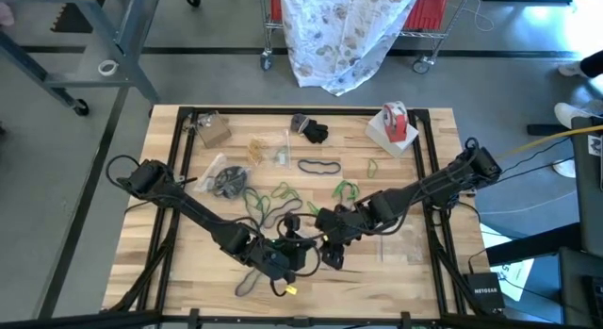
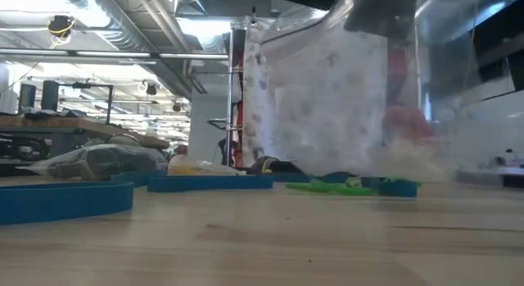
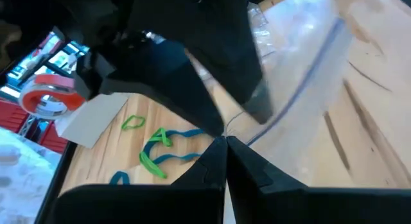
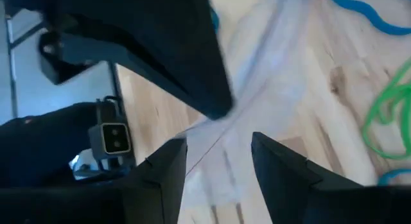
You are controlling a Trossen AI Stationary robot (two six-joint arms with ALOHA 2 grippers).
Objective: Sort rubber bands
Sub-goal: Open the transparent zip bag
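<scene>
Lying just beyond both grippers, the rubber bands (image 1: pixel 283 197) sit loose while the left gripper (image 3: pixel 225 142) pinches a clear bag (image 3: pixel 302 63) shut and the right gripper (image 4: pixel 218 153) gapes around it.

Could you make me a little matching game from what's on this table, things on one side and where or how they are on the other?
Things:
1. left claw
2. right claw
3. tape roll
4. black band

States or places:
A. far right corner of the table
B. shut
C. open, a clear bag between its fingers
D. flat in the table's middle, alone

Pairs: 1-B, 2-C, 3-A, 4-D
</scene>
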